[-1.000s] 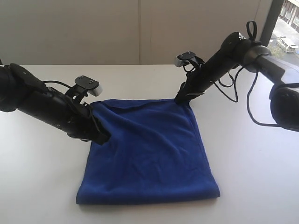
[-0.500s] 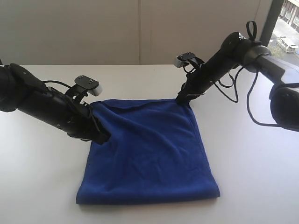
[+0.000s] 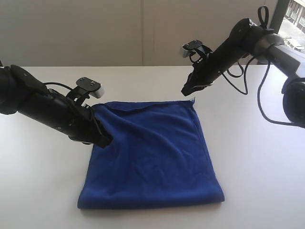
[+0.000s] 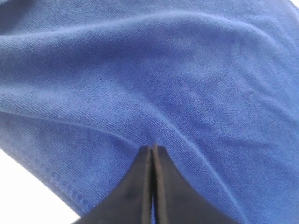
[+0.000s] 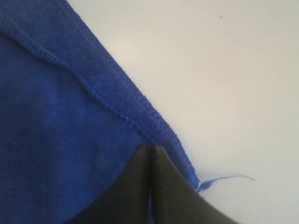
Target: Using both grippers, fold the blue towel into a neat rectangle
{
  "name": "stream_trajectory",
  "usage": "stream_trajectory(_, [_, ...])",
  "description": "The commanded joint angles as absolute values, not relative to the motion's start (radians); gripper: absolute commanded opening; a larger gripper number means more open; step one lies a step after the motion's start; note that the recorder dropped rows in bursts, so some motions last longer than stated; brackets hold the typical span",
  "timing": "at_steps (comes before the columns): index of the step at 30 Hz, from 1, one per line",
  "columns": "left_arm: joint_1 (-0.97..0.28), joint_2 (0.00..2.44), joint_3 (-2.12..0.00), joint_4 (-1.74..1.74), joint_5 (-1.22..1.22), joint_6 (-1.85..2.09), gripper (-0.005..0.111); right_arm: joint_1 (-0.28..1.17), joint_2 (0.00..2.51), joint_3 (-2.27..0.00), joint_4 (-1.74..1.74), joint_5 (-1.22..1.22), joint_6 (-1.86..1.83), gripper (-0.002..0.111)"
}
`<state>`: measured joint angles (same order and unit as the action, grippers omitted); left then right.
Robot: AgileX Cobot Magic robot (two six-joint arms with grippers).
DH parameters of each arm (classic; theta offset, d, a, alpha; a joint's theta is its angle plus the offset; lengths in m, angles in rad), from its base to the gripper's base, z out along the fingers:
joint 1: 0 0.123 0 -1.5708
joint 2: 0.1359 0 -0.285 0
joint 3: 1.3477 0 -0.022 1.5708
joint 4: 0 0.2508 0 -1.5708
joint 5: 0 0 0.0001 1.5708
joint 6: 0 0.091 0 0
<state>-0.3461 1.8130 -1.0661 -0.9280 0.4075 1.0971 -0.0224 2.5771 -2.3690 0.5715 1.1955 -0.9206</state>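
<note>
Blue towel (image 3: 152, 152) lying on a white table (image 3: 257, 181), roughly square, deep royal blue and fuzzy, its near edge doubled and rounded, its surface softly creased. Left: the left gripper (image 3: 106, 140) meets the towel's left edge, where the far-left corner rides up off the table; only the left wrist view shows its black fingers (image 4: 135, 196) pressed together on a ridge of cloth, creases fanning out from the tips. Right: in the exterior view the right gripper (image 3: 185, 91) hangs just above the far-right corner, apart from it; the right wrist view alone shows its jaws closed tip to tip, the stitched hem (image 5: 93, 88), and a loose thread (image 5: 226, 178) at that corner
</note>
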Motion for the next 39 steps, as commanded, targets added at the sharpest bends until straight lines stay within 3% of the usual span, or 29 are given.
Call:
stream_trajectory(1, [-0.351,1.806,-1.059,-0.943,0.429,1.099,0.000,-0.031,2.601,-2.372,0.567,1.221,-0.913,0.010])
stream_trajectory(4, [-0.351,1.806,-1.059,-0.943,0.429,1.099,0.000,-0.031,2.626,-2.372,0.569,1.221,-0.905,0.028])
stream_trajectory(6, [-0.351,1.806,-1.059,-0.943,0.429,1.099,0.000,-0.031,2.633,-2.372,0.572,1.221,-0.905,0.034])
stream_trajectory(19, [-0.351,1.806,-1.059,-0.943,0.418,1.099,0.000,-0.031,2.659,-2.372,0.622,1.157,-0.905,0.034])
stream_trajectory(23, [-0.351,1.806,-1.059,-0.943,0.418,1.099,0.000,-0.029,2.672,-2.372,0.630,1.157,-0.905,0.028])
stream_trajectory(29, [-0.351,1.806,-1.059,-0.943,0.418,1.099,0.000,-0.026,2.672,-2.372,0.626,1.155,-0.905,0.000])
stream_trajectory(39, [-0.351,1.806,-1.059,-0.943,0.418,1.099,0.000,-0.032,2.605,-2.372,0.523,1.131,-0.885,0.000])
